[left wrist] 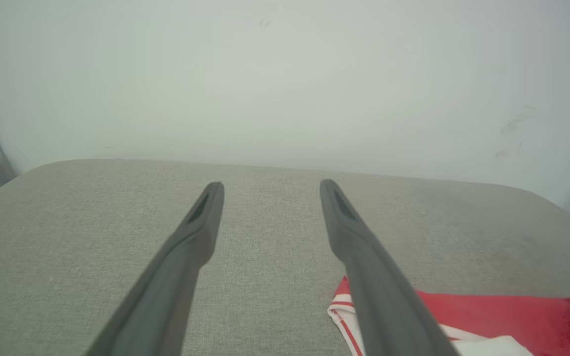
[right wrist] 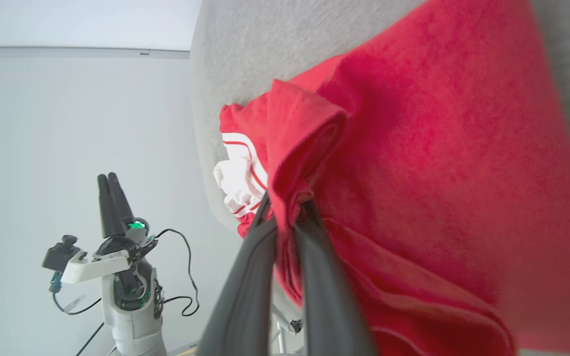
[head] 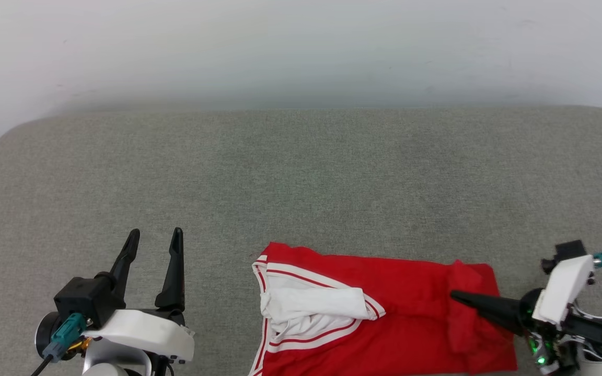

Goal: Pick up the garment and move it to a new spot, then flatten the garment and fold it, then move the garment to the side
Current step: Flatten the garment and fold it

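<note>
Red garment lies with long axis left-right, white-trimmed end toward robot's left

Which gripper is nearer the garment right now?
Right. The right gripper is shut on a fold of the garment; the left gripper is open, apart from it, off its white-trimmed end.

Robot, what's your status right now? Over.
Left gripper open, clear of shirt. Right gripper shut on a fold at shirt's right end. Shirt lies rumpled on grey pad. Nothing seen in the way.

no readable lettering on the garment, no labels, no signs
</note>
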Tool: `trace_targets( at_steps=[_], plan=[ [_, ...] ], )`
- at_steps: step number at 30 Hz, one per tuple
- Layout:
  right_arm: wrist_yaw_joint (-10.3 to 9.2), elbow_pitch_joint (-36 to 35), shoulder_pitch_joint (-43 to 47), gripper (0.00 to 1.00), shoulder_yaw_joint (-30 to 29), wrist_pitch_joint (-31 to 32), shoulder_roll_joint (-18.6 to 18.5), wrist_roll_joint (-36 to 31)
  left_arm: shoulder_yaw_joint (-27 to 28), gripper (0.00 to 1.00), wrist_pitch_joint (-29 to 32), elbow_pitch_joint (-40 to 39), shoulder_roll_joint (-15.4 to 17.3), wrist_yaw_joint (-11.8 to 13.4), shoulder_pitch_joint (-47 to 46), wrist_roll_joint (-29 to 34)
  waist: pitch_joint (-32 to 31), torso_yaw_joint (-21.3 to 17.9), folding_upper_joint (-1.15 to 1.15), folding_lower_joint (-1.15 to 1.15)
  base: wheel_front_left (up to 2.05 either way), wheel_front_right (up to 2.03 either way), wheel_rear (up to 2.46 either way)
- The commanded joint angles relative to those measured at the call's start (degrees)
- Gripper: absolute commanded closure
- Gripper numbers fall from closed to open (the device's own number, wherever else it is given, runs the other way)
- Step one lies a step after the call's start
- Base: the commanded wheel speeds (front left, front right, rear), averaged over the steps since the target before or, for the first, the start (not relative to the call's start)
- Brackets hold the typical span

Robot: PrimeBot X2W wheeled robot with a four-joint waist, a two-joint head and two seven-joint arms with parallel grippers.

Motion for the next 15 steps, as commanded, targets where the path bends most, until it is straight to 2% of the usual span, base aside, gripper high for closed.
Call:
trace_targets(
  at_steps=[1,3,7,11,15],
  plan=[
    [0.00,1.68,-1.15,1.00,2.95,-0.91,0.16,5.04,-0.12,0.00,0.19,0.24,-0.22,-0.24,-0.93,0.35,-0.01,0.30,0.00,0.00,0.00,0.00,0.00],
    [0.00,3.63,-1.87,1.00,7.85,-3.23,0.17,11.22,-0.34,0.00,0.36,0.52,-0.28,-0.36,-1.34,0.45,0.23,0.72,0.00,0.00,0.00,0.00,0.00],
    [0.00,5.39,-2.97,1.00,18.43,-8.08,0.18,17.73,-1.10,0.00,0.66,1.05,-0.73,-0.88,-2.43,0.47,0.59,1.94,0.00,0.00,0.00,0.00,0.00],
    [0.01,6.09,-5.14,1.00,28.03,-13.49,0.18,21.62,-1.59,0.00,0.82,1.53,-1.10,-1.53,-3.62,0.46,1.15,3.27,0.00,0.00,0.00,0.00,0.00],
    [0.00,7.75,-7.64,1.00,35.06,-21.69,0.14,21.76,-1.72,0.00,0.59,2.02,-1.38,-2.10,-4.52,0.47,1.98,4.35,0.00,0.00,0.00,0.00,0.00]
  ],
)
